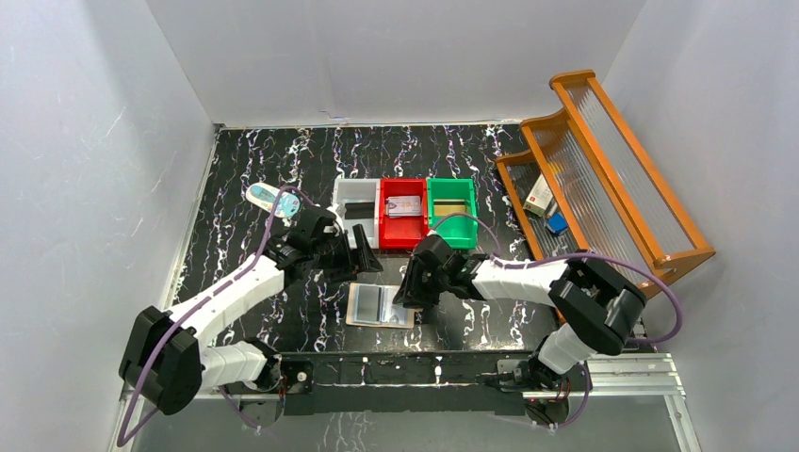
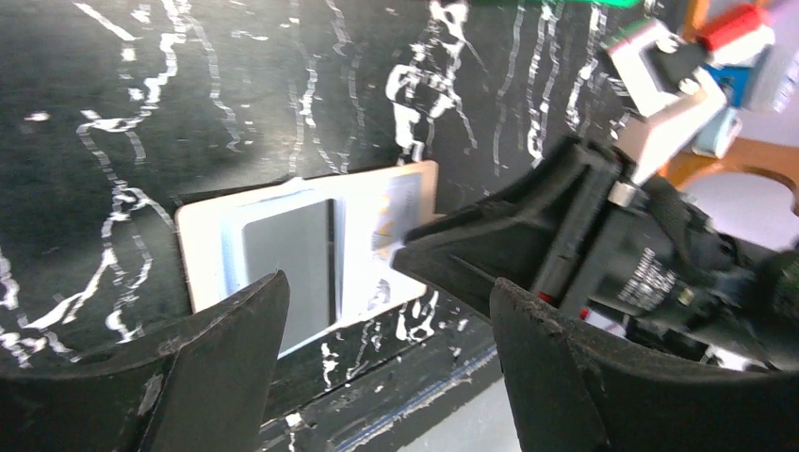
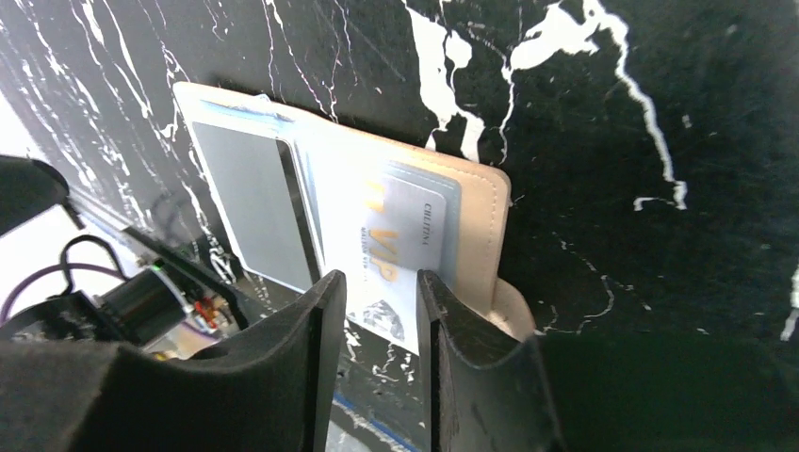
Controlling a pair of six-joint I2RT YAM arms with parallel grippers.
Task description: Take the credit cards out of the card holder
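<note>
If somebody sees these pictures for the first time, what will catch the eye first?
The open card holder lies flat near the front edge of the black marbled table, between the two arms. The right hand is at its right pocket, fingers over a pale VIP card that lies flat inside; the left hand hovers open nearby. Behind stands a row of white, red and green bins.

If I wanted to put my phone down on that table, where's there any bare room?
Bare: on the black marbled table, the strip between the back wall and the row of white, red and green plastic bins, and the strip along the left wall. Crowded: around the open beige leather card holder, where the left claw and right claw meet.
</note>
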